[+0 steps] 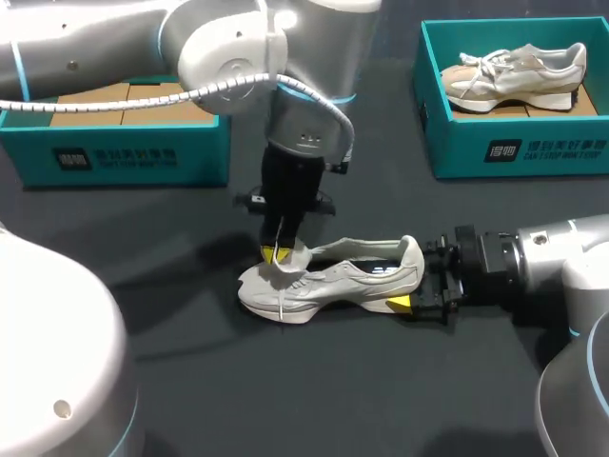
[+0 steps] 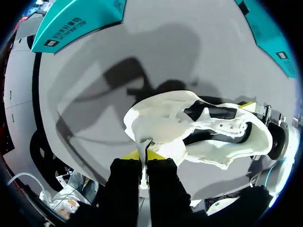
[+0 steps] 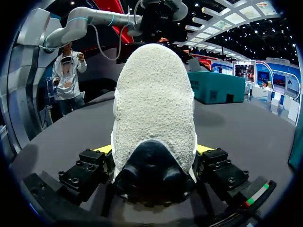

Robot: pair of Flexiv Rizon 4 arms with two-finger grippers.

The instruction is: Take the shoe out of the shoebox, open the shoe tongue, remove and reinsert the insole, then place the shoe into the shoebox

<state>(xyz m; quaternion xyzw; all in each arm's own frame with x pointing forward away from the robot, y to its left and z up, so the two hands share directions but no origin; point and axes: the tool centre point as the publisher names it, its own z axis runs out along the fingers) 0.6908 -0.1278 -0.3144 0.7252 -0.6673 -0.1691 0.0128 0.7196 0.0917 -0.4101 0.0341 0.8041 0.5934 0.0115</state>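
A white sneaker (image 1: 333,281) lies on its sole in the middle of the dark table, toe to the left. My left gripper (image 1: 278,253) comes straight down over the forefoot and is shut on the shoe tongue (image 1: 293,255), which is lifted up. In the left wrist view the yellow tips (image 2: 143,153) pinch the white tongue (image 2: 161,130) above the dark shoe opening (image 2: 218,113). My right gripper (image 1: 419,278) lies level at the heel, a finger on each side. In the right wrist view the fuzzy heel (image 3: 154,104) fills the space between both fingers of my right gripper (image 3: 154,149).
A teal shoebox (image 1: 514,148) at the back right holds a second sneaker (image 1: 514,76). Another teal box (image 1: 124,152) with cardboard inside stands at the back left, under my left arm. Bare table lies in front of the shoe.
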